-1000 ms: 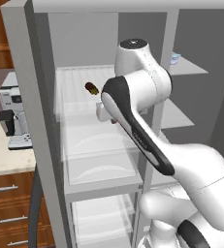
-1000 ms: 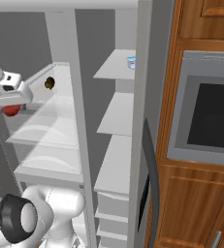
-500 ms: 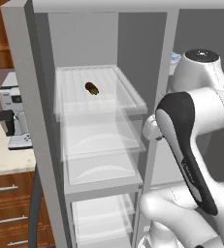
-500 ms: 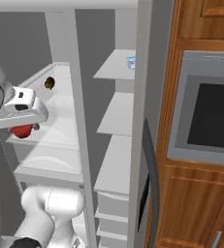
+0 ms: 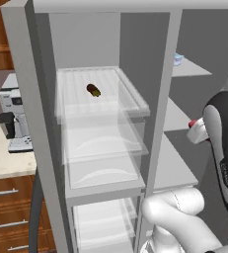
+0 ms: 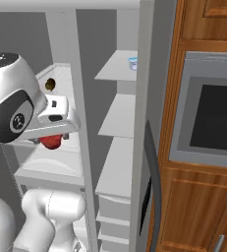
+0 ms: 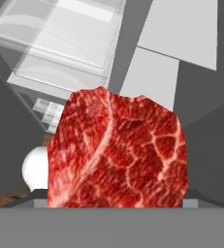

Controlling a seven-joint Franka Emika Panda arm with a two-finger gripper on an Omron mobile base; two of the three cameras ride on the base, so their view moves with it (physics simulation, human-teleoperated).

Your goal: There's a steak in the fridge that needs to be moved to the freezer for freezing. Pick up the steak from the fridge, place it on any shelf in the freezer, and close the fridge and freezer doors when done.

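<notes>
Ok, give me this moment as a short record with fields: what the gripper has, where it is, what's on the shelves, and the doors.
gripper: shut on the steak
position: outside the shelves, in front of the fridge and freezer divider
fridge top shelf: dark brown item
freezer top shelf: small pale blue container
doors: both open

The arm has swung right, out of the fridge and across the divider toward the freezer. The gripper has carried the steak, clamped between its fingers, along with it.
</notes>
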